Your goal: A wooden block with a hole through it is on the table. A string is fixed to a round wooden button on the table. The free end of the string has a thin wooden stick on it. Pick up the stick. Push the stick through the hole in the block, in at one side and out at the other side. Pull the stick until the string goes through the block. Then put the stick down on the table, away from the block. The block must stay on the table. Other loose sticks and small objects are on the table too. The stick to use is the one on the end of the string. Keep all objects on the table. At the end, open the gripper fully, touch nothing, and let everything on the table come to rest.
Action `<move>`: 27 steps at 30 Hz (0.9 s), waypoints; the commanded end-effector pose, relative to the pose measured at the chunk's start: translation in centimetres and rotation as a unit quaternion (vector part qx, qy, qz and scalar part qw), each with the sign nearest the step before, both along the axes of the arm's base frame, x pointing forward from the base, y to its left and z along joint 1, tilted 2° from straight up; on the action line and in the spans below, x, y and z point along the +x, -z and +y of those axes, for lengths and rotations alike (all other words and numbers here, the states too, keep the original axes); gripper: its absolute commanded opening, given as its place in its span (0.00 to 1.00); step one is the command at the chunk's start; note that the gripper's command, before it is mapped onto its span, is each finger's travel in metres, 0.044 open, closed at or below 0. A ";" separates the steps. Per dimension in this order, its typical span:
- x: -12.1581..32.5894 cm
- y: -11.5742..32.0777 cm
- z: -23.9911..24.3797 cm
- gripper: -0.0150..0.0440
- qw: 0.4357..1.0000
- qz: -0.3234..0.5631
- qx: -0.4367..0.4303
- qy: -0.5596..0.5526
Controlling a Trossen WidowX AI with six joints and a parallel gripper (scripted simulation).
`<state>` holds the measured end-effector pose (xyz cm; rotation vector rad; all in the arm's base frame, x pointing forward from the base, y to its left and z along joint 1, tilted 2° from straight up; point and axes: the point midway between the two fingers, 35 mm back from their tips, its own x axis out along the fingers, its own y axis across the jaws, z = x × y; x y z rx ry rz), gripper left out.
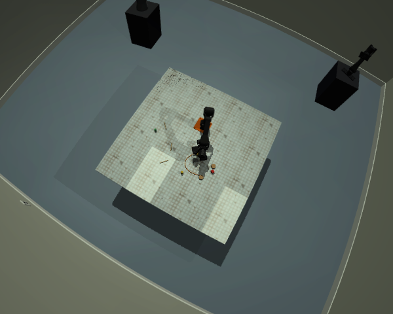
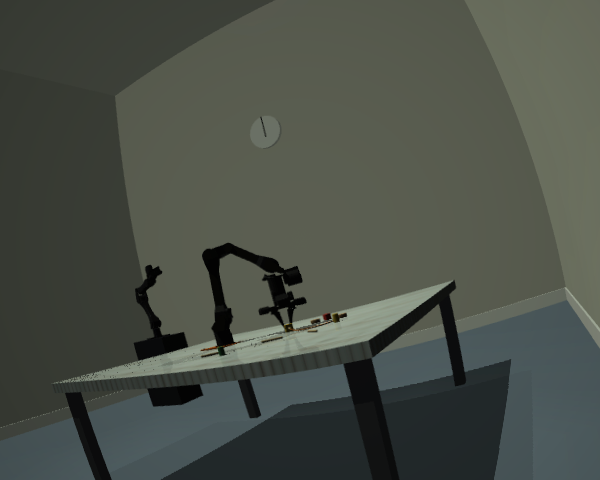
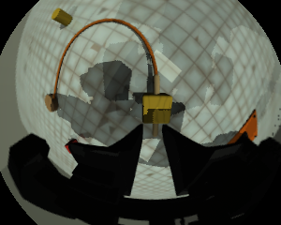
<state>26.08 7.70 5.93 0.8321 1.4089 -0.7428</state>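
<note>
The yellow block (image 3: 157,104) (image 2: 288,325) stands on the table. The wooden stick (image 3: 156,85) lies through its hole, showing on both sides; its free end sticks out on the finger side in the wrist view. The orange string (image 3: 111,20) (image 1: 185,164) runs from the stick's other end in a wide loop to the round wooden button (image 3: 51,102) (image 1: 200,177). My gripper (image 3: 152,127) (image 2: 287,324) is partly open, fingertips low beside the block, one on each side of the stick's free end in the wrist view. Contact cannot be told. The top view hides the fingertips behind the arm.
Near the string lie a yellow cylinder (image 1: 181,172) (image 3: 62,17), a red object (image 1: 212,171) and another wooden disc (image 1: 213,166). Loose sticks (image 1: 164,161) (image 1: 171,146) (image 1: 165,125) and a green object (image 1: 155,129) lie farther off. An orange plate (image 1: 198,125) is under the arm's base.
</note>
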 end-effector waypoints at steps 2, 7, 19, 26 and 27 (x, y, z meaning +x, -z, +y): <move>-0.2 0.7 0.0 0.46 1.000 0.006 0.000 0.002; -0.2 0.7 0.0 0.46 1.000 0.006 0.000 0.002; -0.2 0.6 0.0 0.25 1.000 0.004 -0.001 0.000; -0.2 0.7 0.1 0.25 1.000 -0.005 -0.016 -0.002; -0.3 0.7 0.1 0.25 1.000 -0.008 -0.022 -0.003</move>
